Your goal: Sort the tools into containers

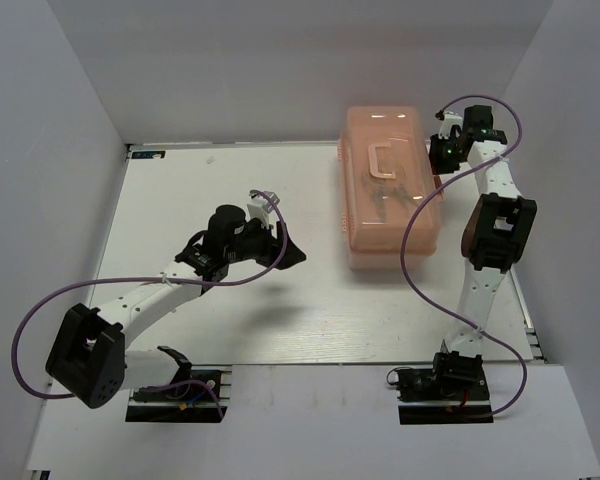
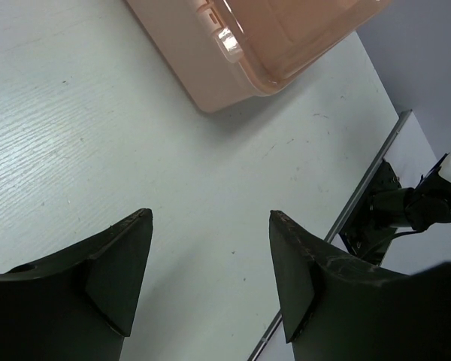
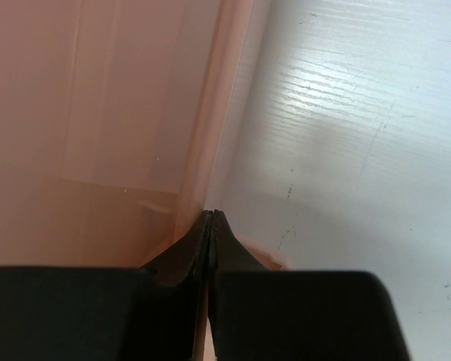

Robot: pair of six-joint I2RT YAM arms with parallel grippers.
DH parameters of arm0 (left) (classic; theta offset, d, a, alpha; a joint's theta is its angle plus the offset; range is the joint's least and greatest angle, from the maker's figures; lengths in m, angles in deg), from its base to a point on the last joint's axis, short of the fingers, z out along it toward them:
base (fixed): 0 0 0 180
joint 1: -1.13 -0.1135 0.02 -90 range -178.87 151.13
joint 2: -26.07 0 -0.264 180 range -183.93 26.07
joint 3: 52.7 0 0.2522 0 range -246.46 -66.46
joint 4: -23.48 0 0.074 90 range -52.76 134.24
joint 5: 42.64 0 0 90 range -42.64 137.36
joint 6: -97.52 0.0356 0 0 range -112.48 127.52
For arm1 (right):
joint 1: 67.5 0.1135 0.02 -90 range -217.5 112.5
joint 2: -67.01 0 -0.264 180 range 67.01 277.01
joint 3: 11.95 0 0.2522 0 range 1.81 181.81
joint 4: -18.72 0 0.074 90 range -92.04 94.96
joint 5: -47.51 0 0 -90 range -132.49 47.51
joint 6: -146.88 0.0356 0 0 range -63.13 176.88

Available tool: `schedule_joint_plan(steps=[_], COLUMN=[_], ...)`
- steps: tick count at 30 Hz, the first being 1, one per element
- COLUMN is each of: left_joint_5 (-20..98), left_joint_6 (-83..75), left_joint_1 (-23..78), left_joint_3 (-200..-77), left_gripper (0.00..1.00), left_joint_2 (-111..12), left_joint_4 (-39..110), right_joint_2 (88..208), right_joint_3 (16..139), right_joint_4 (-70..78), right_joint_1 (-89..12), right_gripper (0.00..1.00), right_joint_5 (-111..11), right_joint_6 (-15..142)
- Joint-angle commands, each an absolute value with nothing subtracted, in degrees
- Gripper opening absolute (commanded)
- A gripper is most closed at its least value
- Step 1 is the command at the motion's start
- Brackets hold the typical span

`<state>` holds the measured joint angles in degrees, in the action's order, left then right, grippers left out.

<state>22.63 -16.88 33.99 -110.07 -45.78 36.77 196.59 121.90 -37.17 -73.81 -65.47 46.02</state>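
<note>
Spread wide and empty, my left gripper hung over the table, with the salmon toolbox near ahead. My right gripper, pinched shut on nothing, sat tight beside the toolbox wall. No loose tools were in sight. Dark shapes showed through the closed lid, so I judged the sorting practically done.

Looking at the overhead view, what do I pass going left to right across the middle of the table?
left gripper → pink toolbox → right arm's dark elbow joint
</note>
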Motion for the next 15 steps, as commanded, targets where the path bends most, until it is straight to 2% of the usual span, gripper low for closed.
schedule_joint_plan(steps=[1, 4, 5, 6, 9, 10, 13, 14, 15], left_joint_5=[22.49, 22.49, 22.49, 23.36, 29.14, 30.91, 35.92, 37.33, 38.99], left_joint_6=[-16.91, -16.91, -16.91, -16.91, -15.77, -15.77, -14.54, -13.93, -12.53], left_joint_1=[34.27, 34.27, 34.27, 34.27, 34.27, 34.27, 33.13, 33.12, 33.12], left_joint_3=[-109.70, -109.70, -109.70, -109.70, -111.71, -112.42, -115.49, -117.33, -118.13], left_gripper=[0.74, 0.74, 0.74, 0.74, 0.80, 0.83, 0.91, 0.95, 0.95], left_joint_2=[-44.68, -44.68, -44.68, -44.68, -44.68, -44.68, -45.90, -46.52, -46.52], left_joint_4=[35.75, 35.75, 35.75, 36.79, 41.35, 42.85, 48.39, 49.62, 50.51], right_joint_2=[193.75, 193.31, 191.74, 190.68, 182.87, 179.46, 171.37, 168.21, 166.87], right_joint_3=[121.25, 120.64, 119.24, 116.53, 106.96, 105.36, 100.51, 99.29, 97.28], right_joint_4=[-38.37, -37.58, -34.97, -33.90, -25.55, -21.19, -23.84, -24.47, -24.57], right_joint_1=[-72.07, -71.63, -71.54, -71.46, -71.54, -71.63, -71.72, -71.63, -71.89], right_gripper=[0.00, 0.00, 0.00, 0.00, 0.16, 0.18, 0.37, 0.54, 0.65], right_joint_5=[-71.75, -64.40, -55.85, -53.33, -42.77, -40.06, -36.95, -37.21, -39.91], right_joint_6=[47.12, 47.99, 48.61, 48.96, 49.14, 48.71, 46.07, 44.50, 44.13])
